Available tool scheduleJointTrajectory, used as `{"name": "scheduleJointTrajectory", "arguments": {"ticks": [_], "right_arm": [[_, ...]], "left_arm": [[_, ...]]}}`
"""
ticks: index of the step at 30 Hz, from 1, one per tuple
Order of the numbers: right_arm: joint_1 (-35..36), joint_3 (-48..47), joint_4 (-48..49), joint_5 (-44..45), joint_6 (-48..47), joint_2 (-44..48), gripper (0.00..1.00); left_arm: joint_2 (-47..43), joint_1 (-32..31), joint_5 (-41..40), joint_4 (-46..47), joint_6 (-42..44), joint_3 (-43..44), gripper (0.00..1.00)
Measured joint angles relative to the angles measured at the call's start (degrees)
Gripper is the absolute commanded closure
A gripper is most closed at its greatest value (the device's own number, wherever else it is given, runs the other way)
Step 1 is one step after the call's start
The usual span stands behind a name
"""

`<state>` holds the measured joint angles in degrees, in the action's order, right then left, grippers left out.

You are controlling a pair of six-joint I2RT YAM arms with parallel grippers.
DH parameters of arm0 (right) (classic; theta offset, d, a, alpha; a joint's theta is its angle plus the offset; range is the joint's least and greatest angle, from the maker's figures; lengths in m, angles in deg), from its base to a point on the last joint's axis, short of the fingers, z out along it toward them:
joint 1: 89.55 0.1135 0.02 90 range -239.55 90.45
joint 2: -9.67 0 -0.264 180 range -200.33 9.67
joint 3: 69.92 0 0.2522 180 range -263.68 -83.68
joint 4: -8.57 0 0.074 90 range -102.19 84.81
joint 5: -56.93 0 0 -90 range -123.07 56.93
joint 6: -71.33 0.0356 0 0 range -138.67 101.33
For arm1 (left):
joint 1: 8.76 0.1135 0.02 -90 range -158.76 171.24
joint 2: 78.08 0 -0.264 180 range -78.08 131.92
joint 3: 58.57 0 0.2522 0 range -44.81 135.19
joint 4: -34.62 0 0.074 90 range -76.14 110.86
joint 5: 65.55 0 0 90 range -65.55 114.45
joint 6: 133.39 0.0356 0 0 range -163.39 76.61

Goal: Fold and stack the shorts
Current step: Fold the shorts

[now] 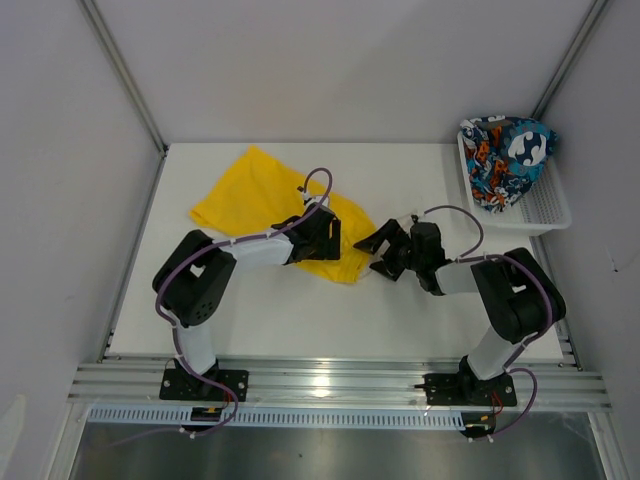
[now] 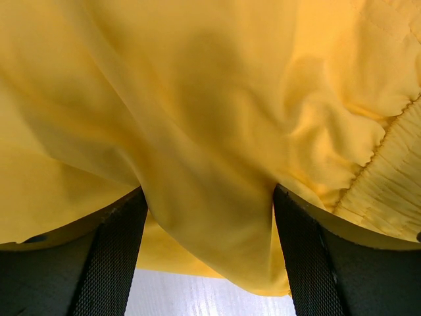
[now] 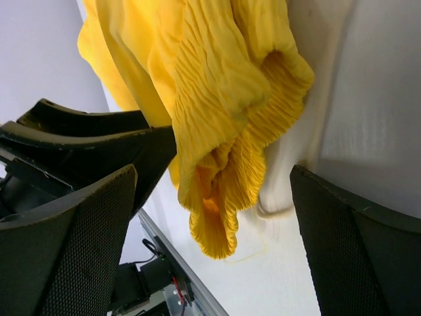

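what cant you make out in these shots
Part of the yellow shorts: top view, the left arm covers it.
The printed shorts: top view only, bunched in the basket, lower part hidden.
Right wrist view: the yellow shorts run off the top edge.

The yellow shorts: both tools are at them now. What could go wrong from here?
1. The left tool is open with a thick fold of the yellow shorts between its fingers; closing may catch several layers and bunch the cloth.
2. The waistband is crumpled in front of the open right tool, so a pinch there may give a crooked fold.
3. Both tools stand close together at one corner and might bump.
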<state>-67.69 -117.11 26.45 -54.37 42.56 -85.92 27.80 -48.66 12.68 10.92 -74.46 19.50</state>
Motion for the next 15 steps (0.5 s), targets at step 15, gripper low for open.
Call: {"name": "scheduleJointTrajectory", "arguments": {"ticks": [15], "right_arm": [[0.1,-4.7,12.7,-0.5,2.2,-10.6,0.05]], "left_arm": [[1.9,0.0,4.6,6.6,0.6,-0.7,0.25]]}}
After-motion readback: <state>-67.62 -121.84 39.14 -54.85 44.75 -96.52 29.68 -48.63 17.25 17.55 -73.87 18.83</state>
